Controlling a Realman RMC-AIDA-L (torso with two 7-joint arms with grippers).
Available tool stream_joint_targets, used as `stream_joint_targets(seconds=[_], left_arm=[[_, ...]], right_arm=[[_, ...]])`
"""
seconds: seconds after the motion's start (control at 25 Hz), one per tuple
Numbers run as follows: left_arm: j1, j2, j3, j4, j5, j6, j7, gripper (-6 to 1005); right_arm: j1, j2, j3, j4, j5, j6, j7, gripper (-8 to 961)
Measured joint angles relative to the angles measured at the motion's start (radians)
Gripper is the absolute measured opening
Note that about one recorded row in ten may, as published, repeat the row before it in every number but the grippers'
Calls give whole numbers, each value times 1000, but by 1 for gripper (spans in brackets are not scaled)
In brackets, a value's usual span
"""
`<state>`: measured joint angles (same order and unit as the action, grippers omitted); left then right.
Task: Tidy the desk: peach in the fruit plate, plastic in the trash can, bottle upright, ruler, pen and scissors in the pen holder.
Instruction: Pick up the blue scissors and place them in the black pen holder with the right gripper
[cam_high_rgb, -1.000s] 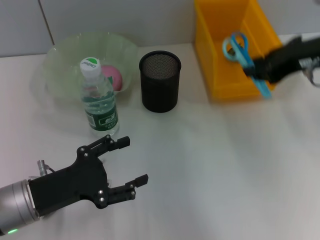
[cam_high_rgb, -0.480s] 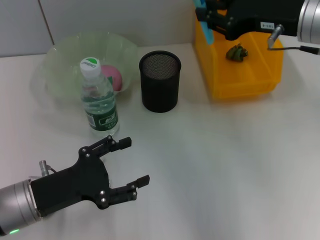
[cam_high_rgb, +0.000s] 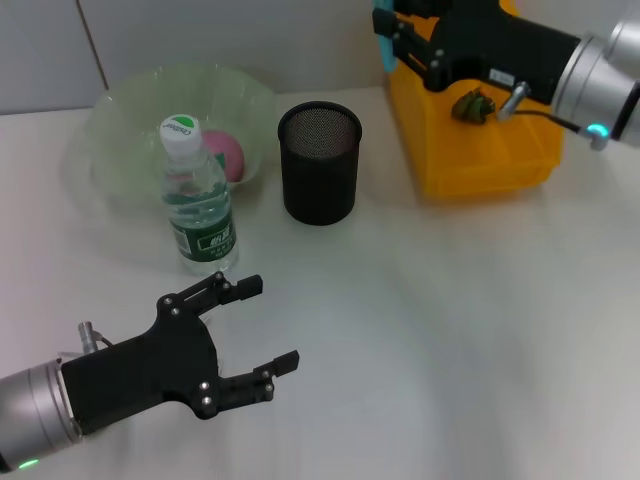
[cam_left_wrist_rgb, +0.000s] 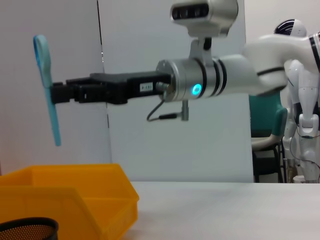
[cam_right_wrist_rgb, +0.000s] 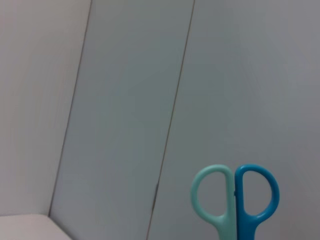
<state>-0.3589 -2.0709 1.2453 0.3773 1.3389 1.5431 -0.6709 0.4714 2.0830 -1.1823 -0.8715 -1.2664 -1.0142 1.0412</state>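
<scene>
1. The right gripper (cam_high_rgb: 400, 42), black and boxy on a silver forearm, is pinching the small scissors with light blue loop handles (cam_left_wrist_rgb: 46, 87) and holding them high above the bright yellow rectangular plastic trash can (cam_high_rgb: 480, 130), at its near-left corner.
2. The scissors' long axis is hanging close to vertical, loops up and closed blades pointing down, as the left wrist view shows.
3. The black metal mesh cylindrical pen holder (cam_high_rgb: 319, 160) is standing on the plain white desk (cam_high_rgb: 450, 320), lower than the scissors and towards the robot's left and nearer side. That offset is the relation the drop depends on, I judge.
4. The left gripper (cam_high_rgb: 262, 330) is hovering low over the near-left desk with its fingers spread, holding nothing; the right arm is the nearer one to the holder.
</scene>
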Motion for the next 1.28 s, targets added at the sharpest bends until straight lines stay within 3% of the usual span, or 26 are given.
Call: stream_joint_targets(seconds=[0.2, 0.4, 1.28], left_arm=[[1, 0, 0, 0, 2, 0, 0, 836], [8, 0, 0, -1, 2, 0, 0, 835], [16, -2, 17, -2, 6, 10, 3, 835]], right_arm=[[50, 1, 1, 180, 145, -10, -141, 225], [89, -3, 13, 311, 257, -47, -157, 226], [199, -1, 0, 513, 308, 19, -97, 229]])
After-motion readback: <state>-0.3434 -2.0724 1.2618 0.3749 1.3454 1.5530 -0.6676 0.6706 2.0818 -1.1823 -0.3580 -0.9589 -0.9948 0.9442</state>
